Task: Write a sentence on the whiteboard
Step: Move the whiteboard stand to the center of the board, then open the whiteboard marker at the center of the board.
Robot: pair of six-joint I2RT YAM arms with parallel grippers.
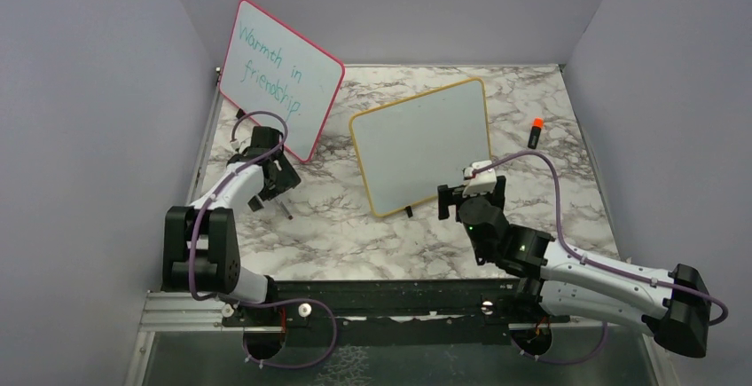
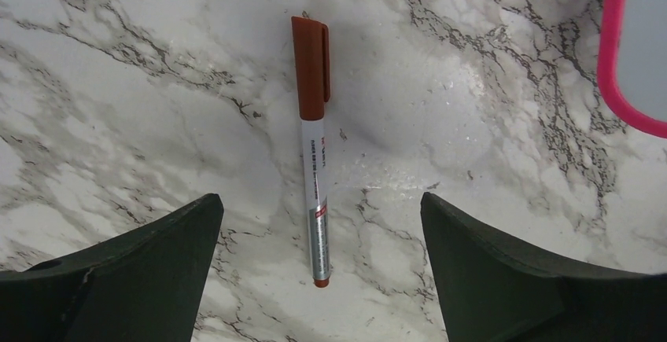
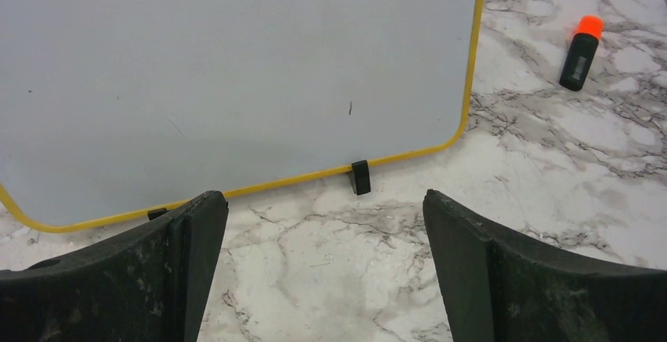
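The yellow-framed whiteboard point(image 1: 421, 151) stood blank in the middle of the counter point(image 1: 337, 226), so the task seemed to be at the pickup step. The left claw point(image 2: 318, 200) hung over the capped marker point(image 2: 313, 82), jaws apart. The right claw point(image 3: 324, 200), also apart, faced the board's lower edge. The next move would call for descending, clamping the marker and uncapping it.
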